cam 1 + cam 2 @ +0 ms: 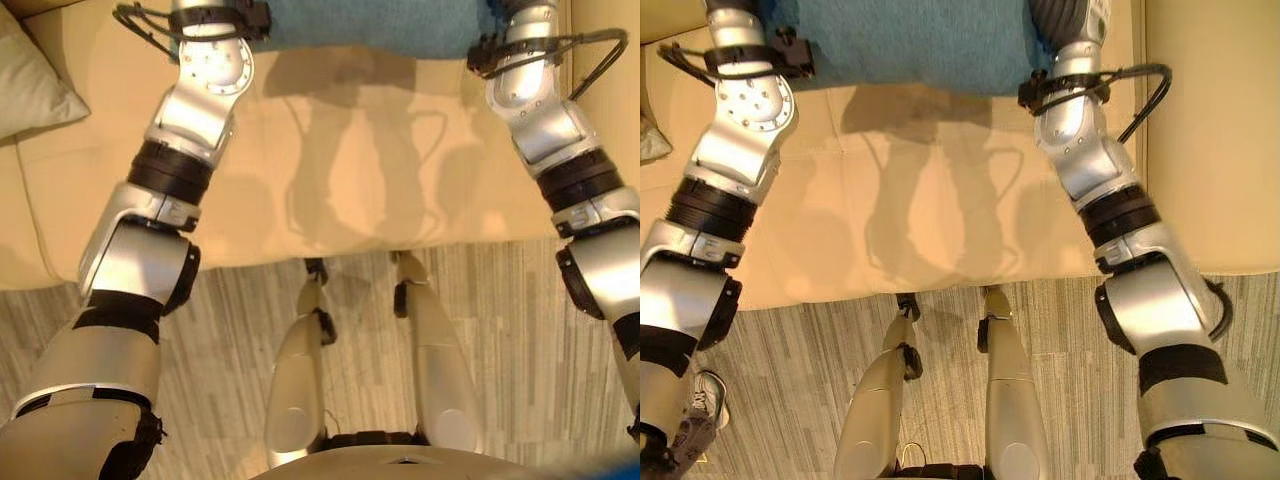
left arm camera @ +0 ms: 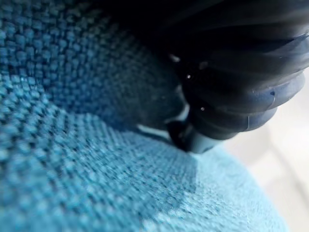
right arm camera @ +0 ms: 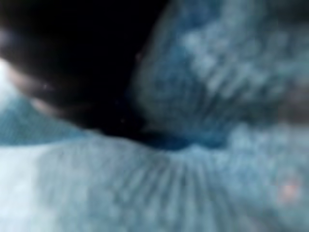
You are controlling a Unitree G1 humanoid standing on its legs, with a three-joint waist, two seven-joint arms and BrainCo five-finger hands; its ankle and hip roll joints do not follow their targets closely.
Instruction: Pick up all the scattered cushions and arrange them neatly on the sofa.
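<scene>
A blue woven cushion [image 1: 370,25] hangs over the back part of the beige sofa seat [image 1: 330,180], held between my two arms, which reach up to its two ends. In the left wrist view the dark cover of my left hand [image 2: 231,96] presses into the blue cushion [image 2: 96,169]. The right wrist view has my right hand [image 3: 72,63] tight against the same blue cushion [image 3: 217,96]. A pale grey-green cushion [image 1: 30,80] lies on the sofa at the far left.
The sofa's front edge runs across the middle, with striped grey carpet [image 1: 500,330] below it. A beige sofa arm [image 1: 1210,150] rises on the right. A person's sneaker [image 1: 705,395] stands on the carpet at the lower left.
</scene>
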